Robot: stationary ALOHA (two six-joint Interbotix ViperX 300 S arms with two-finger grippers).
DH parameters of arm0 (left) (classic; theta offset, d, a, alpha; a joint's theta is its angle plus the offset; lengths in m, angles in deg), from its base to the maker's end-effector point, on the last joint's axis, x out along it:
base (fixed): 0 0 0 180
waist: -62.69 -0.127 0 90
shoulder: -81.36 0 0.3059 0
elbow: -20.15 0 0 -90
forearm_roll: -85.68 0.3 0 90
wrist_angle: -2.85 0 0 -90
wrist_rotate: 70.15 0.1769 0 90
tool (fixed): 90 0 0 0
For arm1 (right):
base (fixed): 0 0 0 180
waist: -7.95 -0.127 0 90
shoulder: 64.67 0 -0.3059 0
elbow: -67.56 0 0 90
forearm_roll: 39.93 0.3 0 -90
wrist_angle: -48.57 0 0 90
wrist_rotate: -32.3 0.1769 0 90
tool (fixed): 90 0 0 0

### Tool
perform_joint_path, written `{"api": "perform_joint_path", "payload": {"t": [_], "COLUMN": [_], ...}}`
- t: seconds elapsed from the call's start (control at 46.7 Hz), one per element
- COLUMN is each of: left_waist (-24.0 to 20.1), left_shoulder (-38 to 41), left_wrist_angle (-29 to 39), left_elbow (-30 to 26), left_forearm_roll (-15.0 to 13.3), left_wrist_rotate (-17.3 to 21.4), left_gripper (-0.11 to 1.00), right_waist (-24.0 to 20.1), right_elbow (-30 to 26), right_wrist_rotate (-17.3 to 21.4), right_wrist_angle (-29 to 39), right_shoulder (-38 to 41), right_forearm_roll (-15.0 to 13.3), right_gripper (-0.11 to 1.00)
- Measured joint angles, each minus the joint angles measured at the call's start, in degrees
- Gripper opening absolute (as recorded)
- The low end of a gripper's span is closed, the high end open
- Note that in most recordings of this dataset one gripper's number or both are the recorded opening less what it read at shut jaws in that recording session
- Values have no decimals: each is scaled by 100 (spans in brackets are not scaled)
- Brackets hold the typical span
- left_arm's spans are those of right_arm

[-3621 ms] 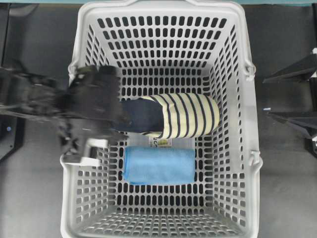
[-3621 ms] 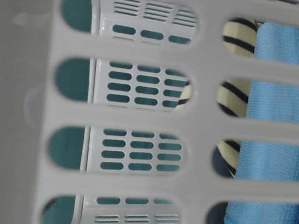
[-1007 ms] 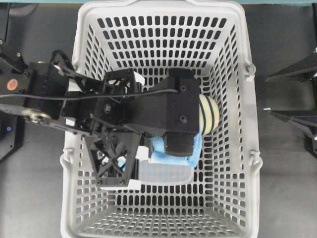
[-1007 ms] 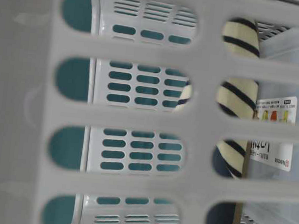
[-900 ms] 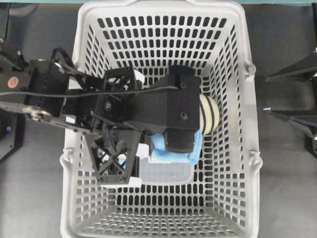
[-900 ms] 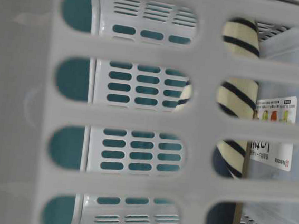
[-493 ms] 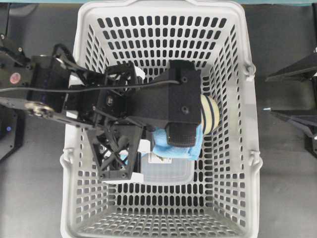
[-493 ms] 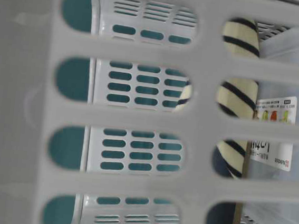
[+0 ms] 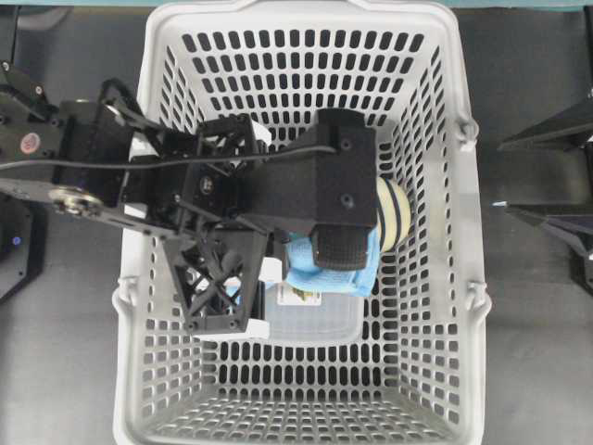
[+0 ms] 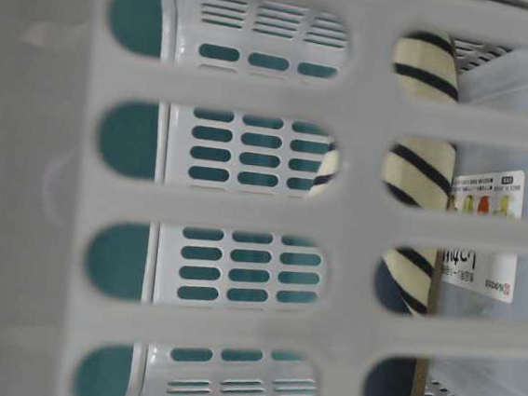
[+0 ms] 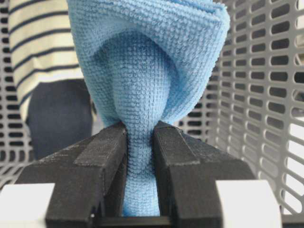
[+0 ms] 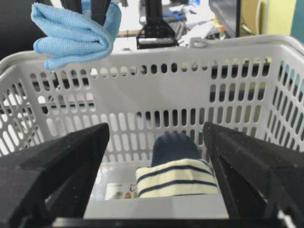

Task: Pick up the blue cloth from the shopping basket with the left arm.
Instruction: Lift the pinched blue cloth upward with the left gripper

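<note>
The shopping basket (image 9: 445, 232) holds a cream slipper with navy stripes (image 12: 176, 176), lying on the slotted floor with its navy heel end toward the far wall in the right wrist view, and beside it a clear plastic package with a printed label (image 10: 482, 233) that rests flat on the basket floor. The blue cloth (image 11: 145, 71) is not on the floor: it hangs bunched in the left gripper (image 11: 139, 161), whose two black fingers (image 11: 105, 156) pinch a narrow fold of it tightly while the rest of the cloth spreads beyond them. From the right wrist camera the cloth (image 12: 73, 33) sits above the basket rim, near the top left of that view. From overhead the left arm (image 9: 278, 185) reaches across the basket and covers much of the slipper. The right gripper (image 12: 156, 180) stands wide apart outside the basket, holding nothing. Compared with 3.6 seconds ago, the cloth no longer lies flat over the package, whose label is now uncovered, and the arm has moved in over the basket.
</note>
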Motion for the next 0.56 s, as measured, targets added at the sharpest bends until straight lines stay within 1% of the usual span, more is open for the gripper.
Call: {"api": "perform_joint_path", "payload": {"t": [0.557], "left_waist": [0], "left_shoulder": [-9], "left_wrist_angle": [9], "left_elbow": [79], "left_forearm_roll": [0], "left_wrist_rotate": [-9], "left_gripper": [14], "right_waist": [9], "right_elbow": [26], "right_wrist_rotate": [0], "right_wrist_angle": [9], "right_shoulder": [-114], "right_forearm_roll": [9], "right_gripper": [77]}}
